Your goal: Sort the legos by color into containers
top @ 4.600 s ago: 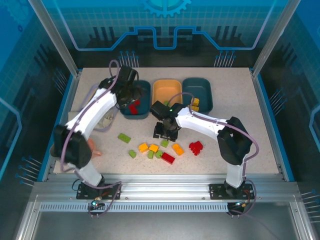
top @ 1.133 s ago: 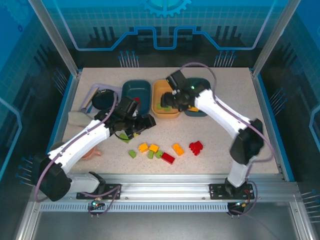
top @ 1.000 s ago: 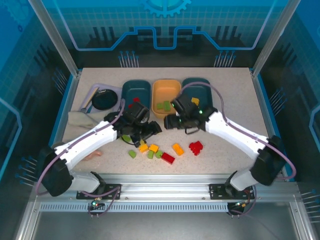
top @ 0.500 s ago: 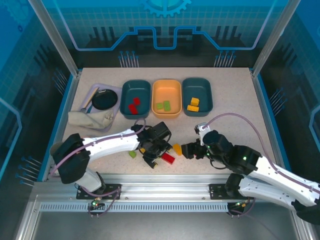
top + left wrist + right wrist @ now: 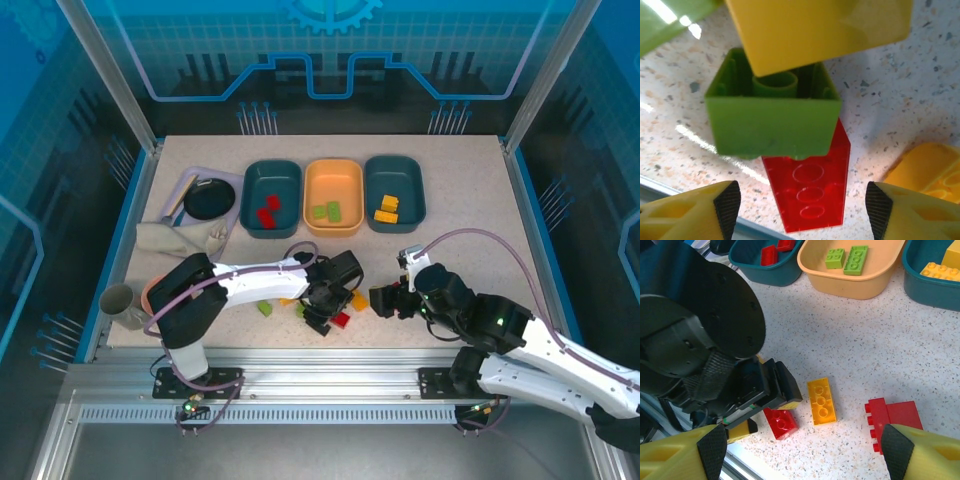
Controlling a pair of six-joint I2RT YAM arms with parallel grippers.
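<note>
Green brick [image 5: 772,122] (hollow side showing) beside flat red brick [image 5: 810,205].

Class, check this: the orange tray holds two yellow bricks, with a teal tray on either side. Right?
No. The two bricks in the orange tray are green, not yellow, as the right wrist view shows. The left teal tray and right teal tray flank it.

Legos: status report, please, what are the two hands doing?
Left hand open, low over red brick. Right hand open, above table near red cluster. Green brick right beside red brick, may obstruct.
</note>
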